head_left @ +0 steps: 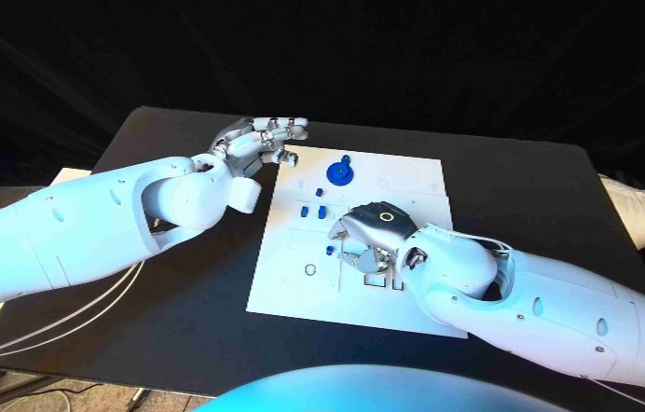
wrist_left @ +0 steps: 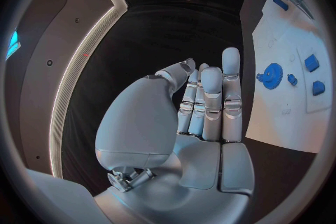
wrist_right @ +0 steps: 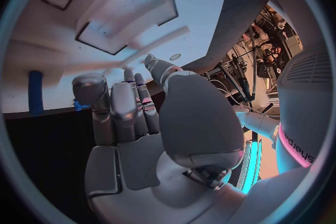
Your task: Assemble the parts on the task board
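The white task board (head_left: 404, 174) lies in the middle of the black table. A round blue gear-like part (head_left: 341, 172) sits near its far edge, with small blue parts (head_left: 313, 212) just in front of it. My left hand (head_left: 262, 142) hovers over the table at the board's far left corner, fingers straight (wrist_left: 210, 101) and holding nothing; the gear (wrist_left: 271, 75) lies off to its side. My right hand (head_left: 374, 235) is over the board's middle, fingers (wrist_right: 115, 106) stretched out well above the board surface beside a blue peg (head_left: 332, 248), with nothing seen in its grasp.
Recessed outlines (wrist_right: 122, 22) and printed shapes mark the board around my right hand. Bare black table (head_left: 201, 281) surrounds the board on every side. White cables (head_left: 54, 323) hang under my left arm at the table's near left.
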You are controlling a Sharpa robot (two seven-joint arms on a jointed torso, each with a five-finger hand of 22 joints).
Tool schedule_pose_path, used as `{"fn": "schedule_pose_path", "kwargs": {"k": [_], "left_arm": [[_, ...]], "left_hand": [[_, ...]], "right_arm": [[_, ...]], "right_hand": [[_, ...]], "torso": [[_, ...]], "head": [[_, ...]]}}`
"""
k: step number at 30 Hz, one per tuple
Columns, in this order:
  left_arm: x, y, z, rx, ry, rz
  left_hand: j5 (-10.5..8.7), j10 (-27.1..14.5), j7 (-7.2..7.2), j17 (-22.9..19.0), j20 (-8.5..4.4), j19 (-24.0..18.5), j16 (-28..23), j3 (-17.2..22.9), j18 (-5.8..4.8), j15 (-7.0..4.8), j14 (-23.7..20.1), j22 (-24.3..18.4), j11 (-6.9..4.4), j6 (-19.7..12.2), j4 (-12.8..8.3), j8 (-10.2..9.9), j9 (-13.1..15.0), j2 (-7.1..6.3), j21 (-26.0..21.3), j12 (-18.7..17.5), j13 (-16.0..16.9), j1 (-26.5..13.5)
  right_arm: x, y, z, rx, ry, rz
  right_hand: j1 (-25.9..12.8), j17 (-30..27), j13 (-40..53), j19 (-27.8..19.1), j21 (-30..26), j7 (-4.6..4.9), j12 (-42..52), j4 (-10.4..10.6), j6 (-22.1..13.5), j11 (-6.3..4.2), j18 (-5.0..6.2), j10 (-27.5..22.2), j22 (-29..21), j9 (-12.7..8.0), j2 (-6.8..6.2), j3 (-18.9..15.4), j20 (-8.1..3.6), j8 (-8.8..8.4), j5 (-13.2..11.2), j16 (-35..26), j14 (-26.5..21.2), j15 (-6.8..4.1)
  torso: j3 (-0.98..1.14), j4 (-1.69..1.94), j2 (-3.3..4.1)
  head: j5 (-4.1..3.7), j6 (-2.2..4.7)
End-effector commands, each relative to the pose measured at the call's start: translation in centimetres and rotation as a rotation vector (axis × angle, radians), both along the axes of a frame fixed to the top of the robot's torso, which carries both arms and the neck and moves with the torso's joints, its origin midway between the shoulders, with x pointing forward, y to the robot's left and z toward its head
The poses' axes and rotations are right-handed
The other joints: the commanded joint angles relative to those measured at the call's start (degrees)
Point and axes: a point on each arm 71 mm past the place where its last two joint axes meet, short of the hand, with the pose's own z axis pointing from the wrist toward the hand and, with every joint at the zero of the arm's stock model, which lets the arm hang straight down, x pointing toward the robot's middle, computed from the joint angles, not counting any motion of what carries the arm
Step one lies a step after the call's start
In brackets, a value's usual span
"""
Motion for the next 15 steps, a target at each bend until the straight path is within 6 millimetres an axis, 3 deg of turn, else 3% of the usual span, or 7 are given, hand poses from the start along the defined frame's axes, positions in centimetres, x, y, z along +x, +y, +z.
{"fn": "schedule_pose_path", "kwargs": {"k": [1, 9, 15], "left_arm": [[-0.1, -0.2, 0.0, -0.004, 0.000, -0.020], [-0.1, 0.0, -0.1, -0.002, 0.003, -0.021], [-0.2, -0.1, 0.0, -0.002, 0.003, -0.024]], "left_hand": [[-0.12, -0.50, 0.07, -0.08, -0.13, 0.08, -0.28, -0.19, 1.04, -0.13, -0.36, -0.05, 0.03, -0.25, -0.06, 0.14, -0.06, 0.12, -0.23, 0.35, 0.01, 0.19], [-0.11, -0.63, 0.08, -0.17, -0.11, 0.07, -0.30, -0.19, 1.04, -0.11, -0.41, -0.07, 0.05, -0.28, -0.08, 0.14, -0.06, 0.15, -0.26, 0.35, -0.01, 0.22], [-0.11, -0.63, 0.08, -0.17, -0.11, 0.07, -0.30, -0.19, 1.04, -0.11, -0.41, -0.07, 0.05, -0.28, -0.08, 0.14, -0.06, 0.15, -0.26, 0.35, -0.01, 0.22]], "right_arm": [[0.3, -0.9, 1.1, 0.078, 0.019, -0.051], [2.4, -6.3, 4.2, 0.096, 0.031, -0.183], [3.5, -9.3, 5.0, -0.010, 0.006, -0.226]], "right_hand": [[0.25, 0.12, -0.05, 0.19, 0.13, -0.01, 0.69, -0.05, 0.62, -0.12, 0.53, 0.87, 0.40, 0.07, 0.62, -0.49, -0.07, 0.21, 0.02, 0.18, 0.44, 0.07], [0.47, 0.09, -0.19, 0.82, 0.64, -0.54, 1.11, -0.24, 0.74, -0.46, 0.38, 1.44, 1.13, -0.04, 0.06, -1.07, -0.19, -0.08, 0.09, 0.35, 0.69, -0.17], [0.29, 0.09, -0.28, 1.07, 0.72, -1.15, 0.85, -0.10, -0.03, -0.73, 0.33, 0.56, 1.28, -0.20, -0.82, -2.67, -0.35, -0.40, 0.02, 0.50, 0.83, -0.34]], "torso": [[-0.03, -0.03, -0.04], [-0.09, -0.08, -0.05], [-0.21, -0.36, -0.23]], "head": [[-0.26, 0.25], [-1.67, 1.00], [-2.15, 1.26]]}}
